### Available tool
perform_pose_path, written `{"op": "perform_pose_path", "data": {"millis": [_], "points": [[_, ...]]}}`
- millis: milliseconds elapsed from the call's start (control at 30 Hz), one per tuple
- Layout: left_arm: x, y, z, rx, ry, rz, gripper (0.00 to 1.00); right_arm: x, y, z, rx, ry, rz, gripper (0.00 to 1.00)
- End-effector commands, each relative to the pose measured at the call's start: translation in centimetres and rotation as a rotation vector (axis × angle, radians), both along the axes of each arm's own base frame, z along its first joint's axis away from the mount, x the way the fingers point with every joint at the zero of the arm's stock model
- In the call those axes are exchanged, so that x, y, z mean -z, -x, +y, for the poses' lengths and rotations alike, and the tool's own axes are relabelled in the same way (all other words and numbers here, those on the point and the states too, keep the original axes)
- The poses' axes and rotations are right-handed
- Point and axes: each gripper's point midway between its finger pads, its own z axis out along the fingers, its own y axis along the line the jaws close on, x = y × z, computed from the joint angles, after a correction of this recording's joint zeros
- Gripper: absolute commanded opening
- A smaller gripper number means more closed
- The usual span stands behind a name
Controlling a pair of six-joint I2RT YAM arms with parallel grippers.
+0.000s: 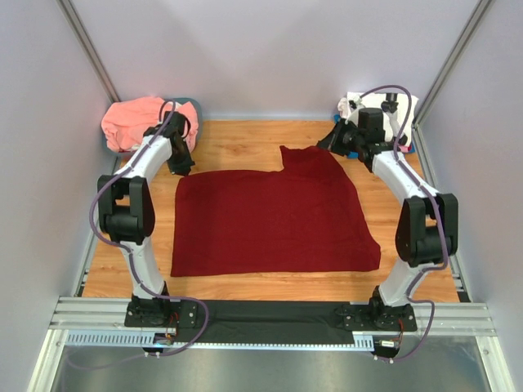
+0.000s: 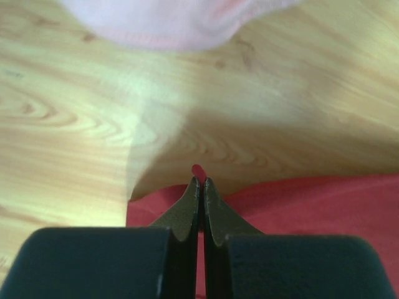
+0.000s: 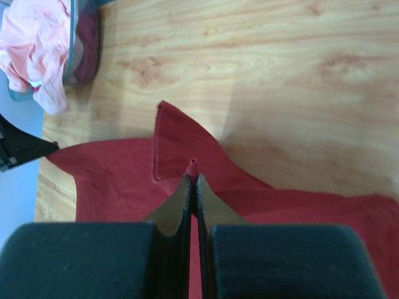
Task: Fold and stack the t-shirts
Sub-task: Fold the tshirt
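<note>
Where left pincer [image 2: 199, 182] and right pincer [image 3: 192, 177] pinch, red t-shirt [image 1: 270, 220] puckers.

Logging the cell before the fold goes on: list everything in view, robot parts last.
dark red t-shirt: one, dark red, mid-table with its far edge lifted, one sleeve pointing to the far side
salmon-pink cloth: one crumpled heap, salmon-pink, far left corner; how many garments cannot be told
white cloth: one, white, far right corner, partly hidden
table: one, light wood, under everything
black strip: one, black, along the near edge
left gripper: one, black, shut on the dark red t-shirt's far left corner
right gripper: one, black, shut on the dark red t-shirt's far edge beside the sleeve
</note>
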Motion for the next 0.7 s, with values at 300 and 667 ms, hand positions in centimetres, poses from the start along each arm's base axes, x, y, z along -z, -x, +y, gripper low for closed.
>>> {"op": "perform_pose_path", "data": {"millis": [300, 667], "points": [[-1.8, 5.2, -0.5, 0.069, -0.004, -0.030, 0.00, -0.5, 9.4, -4.5, 0.099, 0.175, -0.031, 0.00], [-1.7, 7.8, -0.3, 0.088, -0.030, -0.023, 0.00, -0.4, 14.8, -7.3, 0.228, 0.183, -0.032, 0.00]]}}
